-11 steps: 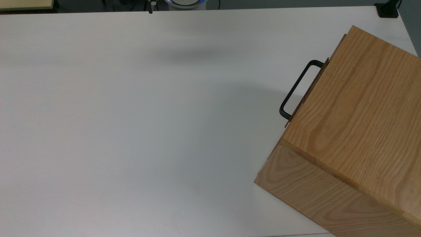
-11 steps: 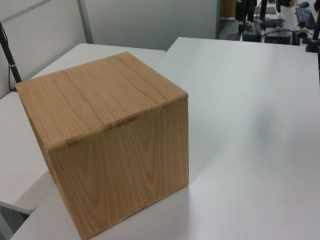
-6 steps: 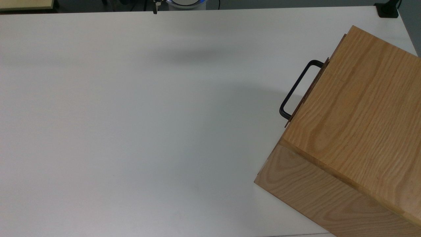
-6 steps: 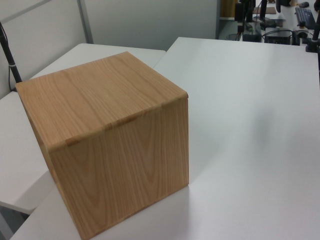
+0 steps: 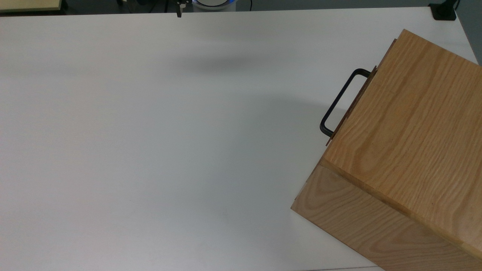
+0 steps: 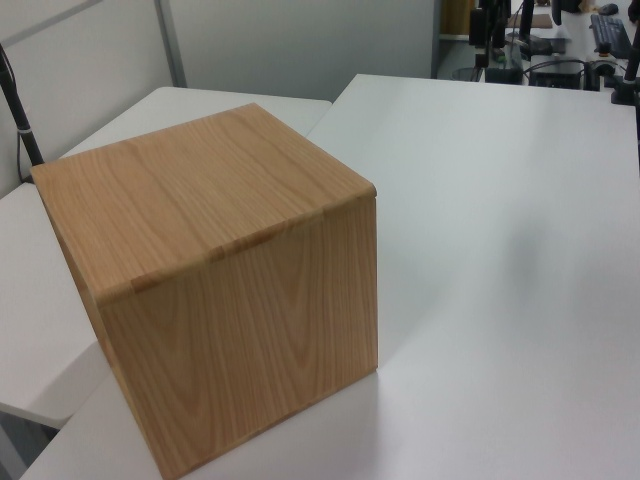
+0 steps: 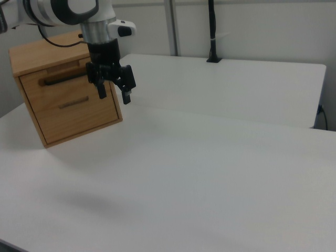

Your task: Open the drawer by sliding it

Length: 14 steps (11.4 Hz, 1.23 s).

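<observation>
One drawer [image 7: 73,100] sits in the upper part of the wooden box casing [image 5: 406,150], its front panel flush and shut, with a black U-shaped bar handle [image 5: 340,101] standing off the panel; in the right view a second, slimmer pull [image 7: 73,102] shows lower on the same face. Being wood on rails, the drawer will likely feel stiff and rigid and slide straight out along its tracks, though the casing, resting loose on the white table [image 5: 150,131], might drag along if the pull is abrupt. The bar's middle is the natural hold: thin, hard metal, possibly slick, with room behind it for a finger. The gripper [image 7: 113,86] hangs from the arm pointing straight down, fingers spread apart and holding nothing, in the air well apart from the casing, out in front of its handle face.
</observation>
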Motion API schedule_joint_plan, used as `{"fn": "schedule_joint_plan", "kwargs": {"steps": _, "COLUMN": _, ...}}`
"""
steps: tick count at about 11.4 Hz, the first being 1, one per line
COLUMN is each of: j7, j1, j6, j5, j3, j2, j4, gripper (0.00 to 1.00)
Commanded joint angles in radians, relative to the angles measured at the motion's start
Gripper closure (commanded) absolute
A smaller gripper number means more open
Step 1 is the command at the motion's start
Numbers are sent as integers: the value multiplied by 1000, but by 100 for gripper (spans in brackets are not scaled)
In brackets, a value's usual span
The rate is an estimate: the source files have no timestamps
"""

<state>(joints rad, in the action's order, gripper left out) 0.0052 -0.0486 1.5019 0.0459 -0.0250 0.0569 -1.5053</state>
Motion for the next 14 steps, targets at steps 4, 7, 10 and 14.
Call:
{"fn": "schedule_joint_plan", "kwargs": {"steps": 4, "j7": -25, "j1": 13, "j6": 24, "j5": -23, "j3": -13, "j2": -8, "j4": -13, "gripper": 0}}
{"fn": "schedule_joint_plan", "kwargs": {"steps": 7, "j7": -30, "j1": 16, "j6": 24, "j5": -23, "j3": -13, "j2": -14, "j4": -22, "gripper": 0}}
{"fn": "schedule_joint_plan", "kwargs": {"steps": 10, "j7": -30, "j1": 16, "j6": 24, "j5": -26, "j3": -13, "j2": -14, "j4": -22, "gripper": 0}}
{"fn": "schedule_joint_plan", "kwargs": {"steps": 14, "j7": -30, "j1": 19, "j6": 24, "j5": -31, "j3": -13, "j2": -6, "j4": -29, "gripper": 0}}
